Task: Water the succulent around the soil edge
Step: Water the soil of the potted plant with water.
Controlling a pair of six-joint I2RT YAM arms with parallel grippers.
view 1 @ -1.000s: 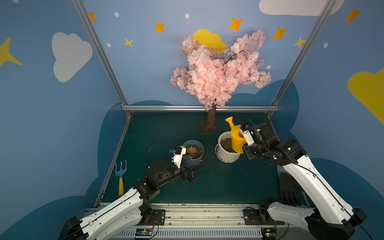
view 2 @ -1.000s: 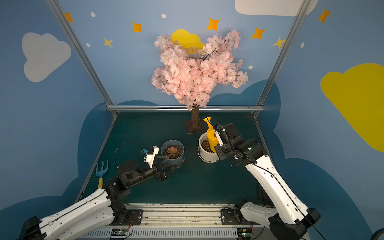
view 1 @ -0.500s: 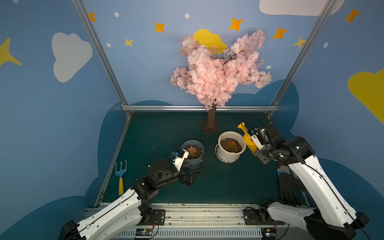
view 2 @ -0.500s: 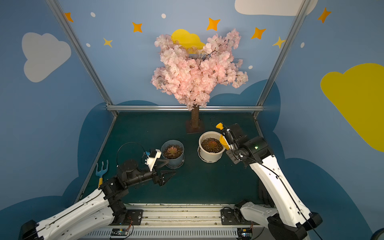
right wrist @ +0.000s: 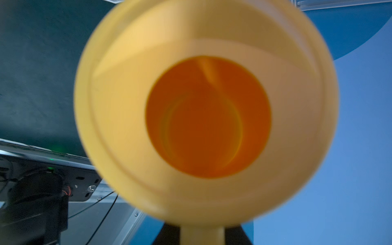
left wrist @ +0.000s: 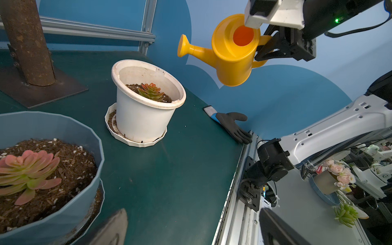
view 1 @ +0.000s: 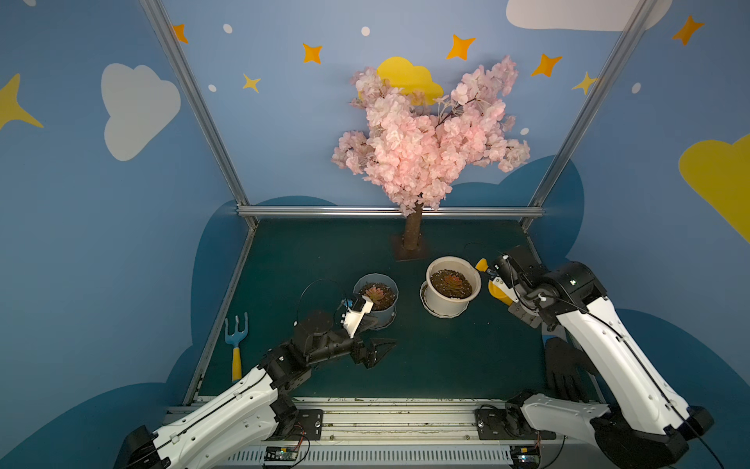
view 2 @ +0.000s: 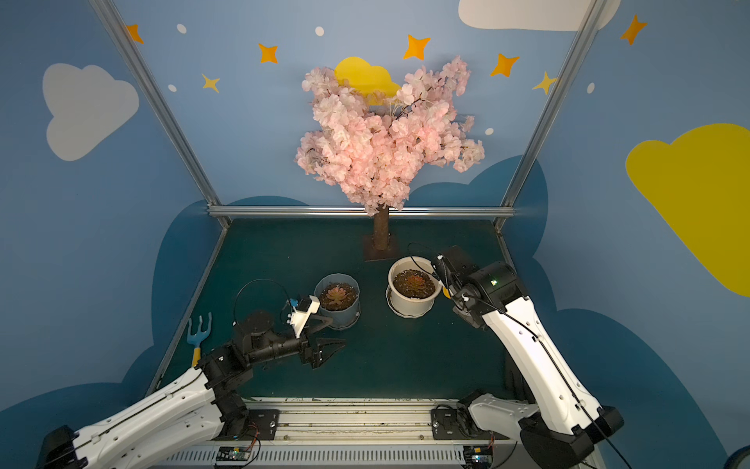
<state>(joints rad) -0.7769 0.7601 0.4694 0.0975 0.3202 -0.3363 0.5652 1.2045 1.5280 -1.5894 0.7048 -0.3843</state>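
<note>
A small reddish succulent point(view 1: 452, 280) grows in dark soil in a white pot point(view 1: 436, 298), shown in both top views and in the left wrist view point(left wrist: 151, 91). My right gripper point(left wrist: 267, 45) is shut on the handle of a yellow watering can point(left wrist: 233, 55). It holds the can in the air just right of the white pot, nearly level, spout toward the pot's rim. The can's open mouth point(right wrist: 203, 110) fills the right wrist view. My left gripper point(view 1: 383, 333) is open and empty, low over the mat in front of a blue-grey pot point(view 1: 385, 314).
The blue-grey pot holds a pink succulent point(view 1: 375, 293). The white pot stands on a saucer point(left wrist: 135, 142). A blossom tree's trunk point(view 1: 412, 233) rises at the back. A blue hand rake point(view 1: 236, 345) lies at the left edge, a black glove point(view 1: 562, 367) at the right.
My right arm has carried the watering can from above the white pot to its right side and levelled it. My left gripper has drawn back from the blue-grey pot toward the front.
</note>
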